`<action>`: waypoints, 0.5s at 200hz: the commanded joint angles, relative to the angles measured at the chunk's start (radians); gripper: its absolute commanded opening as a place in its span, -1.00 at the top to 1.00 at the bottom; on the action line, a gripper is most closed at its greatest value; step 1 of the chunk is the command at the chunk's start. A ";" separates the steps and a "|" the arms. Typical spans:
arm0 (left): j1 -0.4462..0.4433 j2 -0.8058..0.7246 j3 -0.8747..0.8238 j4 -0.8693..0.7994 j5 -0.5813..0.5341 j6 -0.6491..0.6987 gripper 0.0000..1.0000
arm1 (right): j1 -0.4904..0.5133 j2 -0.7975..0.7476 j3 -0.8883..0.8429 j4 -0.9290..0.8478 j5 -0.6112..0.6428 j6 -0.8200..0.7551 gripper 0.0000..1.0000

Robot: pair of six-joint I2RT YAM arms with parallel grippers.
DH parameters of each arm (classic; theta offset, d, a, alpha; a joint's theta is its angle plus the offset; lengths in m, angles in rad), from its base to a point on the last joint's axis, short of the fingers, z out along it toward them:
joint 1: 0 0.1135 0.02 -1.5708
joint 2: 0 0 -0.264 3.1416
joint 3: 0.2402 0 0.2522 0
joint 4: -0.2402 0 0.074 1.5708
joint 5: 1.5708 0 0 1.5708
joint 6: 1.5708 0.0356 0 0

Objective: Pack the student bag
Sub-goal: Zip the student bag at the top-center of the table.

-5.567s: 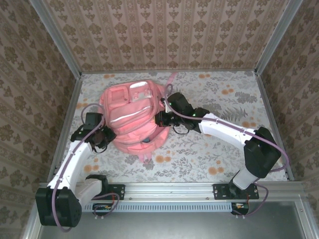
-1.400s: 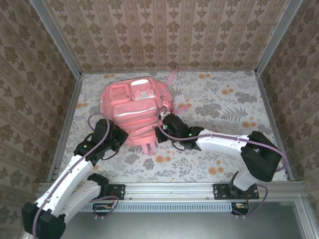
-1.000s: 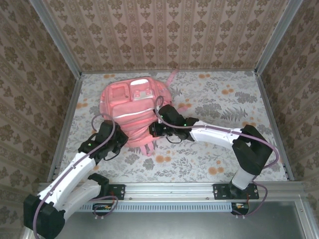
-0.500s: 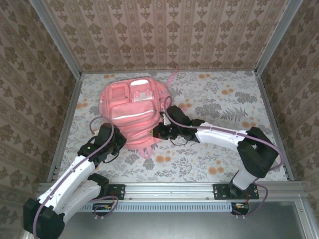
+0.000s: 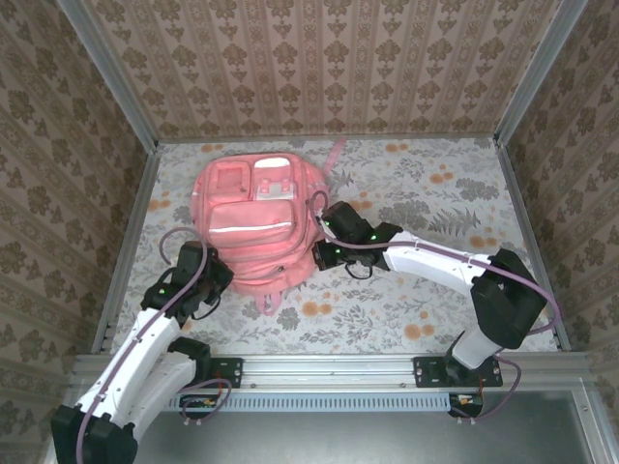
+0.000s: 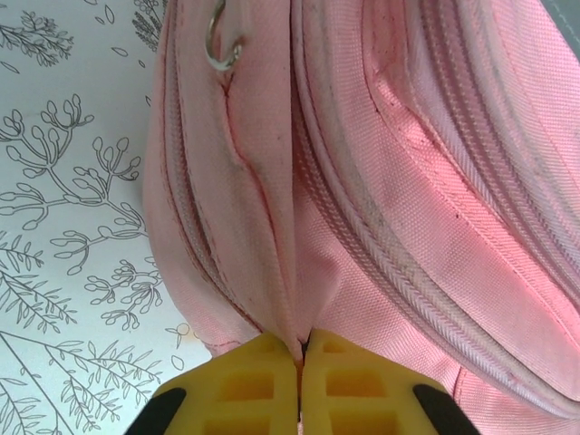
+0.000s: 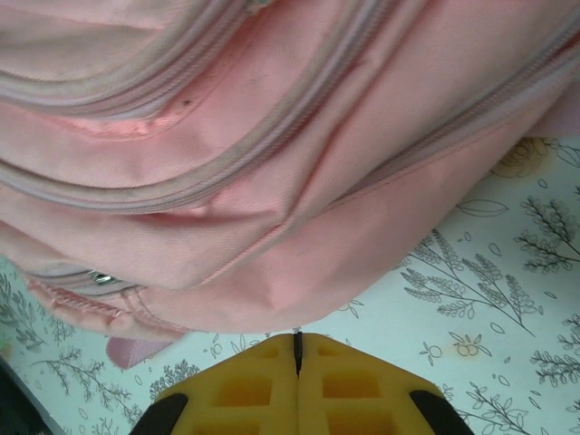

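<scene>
Student bag (image 5: 253, 224) lies flat, pockets up, upper left of bench (image 5: 435, 300). Since 1 second ago both arms backed toward its lower corners.
Left end effector (image 6: 300, 361): pads together at corner fold.
Right end effector (image 7: 297, 349): together, empty.
Your positioning looks done; opening likely next.

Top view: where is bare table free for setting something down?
Widest free patch: table right of the backpack, to the right wall. A strip lies between the left arm and right arm, before the front rail. Crowded: the backpack's near corners, at the left gripper and right gripper.
</scene>
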 commanded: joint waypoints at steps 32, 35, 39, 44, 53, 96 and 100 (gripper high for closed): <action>-0.039 -0.059 0.094 -0.176 0.045 -0.018 0.04 | 0.033 0.011 -0.028 0.063 -0.032 -0.010 0.68; -0.048 -0.063 0.094 -0.174 0.052 -0.030 0.04 | 0.034 0.013 -0.028 0.066 -0.032 -0.006 0.66; -0.066 -0.067 0.092 -0.170 0.059 -0.045 0.03 | 0.035 0.015 -0.027 0.071 -0.029 -0.002 0.61; -0.092 -0.072 0.091 -0.167 0.059 -0.075 0.03 | 0.037 0.018 -0.028 0.077 -0.023 0.004 0.54; -0.166 -0.076 0.082 -0.156 0.048 -0.137 0.02 | 0.038 0.025 -0.029 0.091 -0.019 0.011 0.51; -0.429 0.030 0.047 0.034 -0.062 -0.335 0.03 | 0.037 0.087 -0.005 0.118 -0.015 0.016 0.53; -0.438 0.048 0.055 0.035 -0.072 -0.336 0.00 | 0.037 0.091 -0.003 0.120 -0.016 0.015 0.54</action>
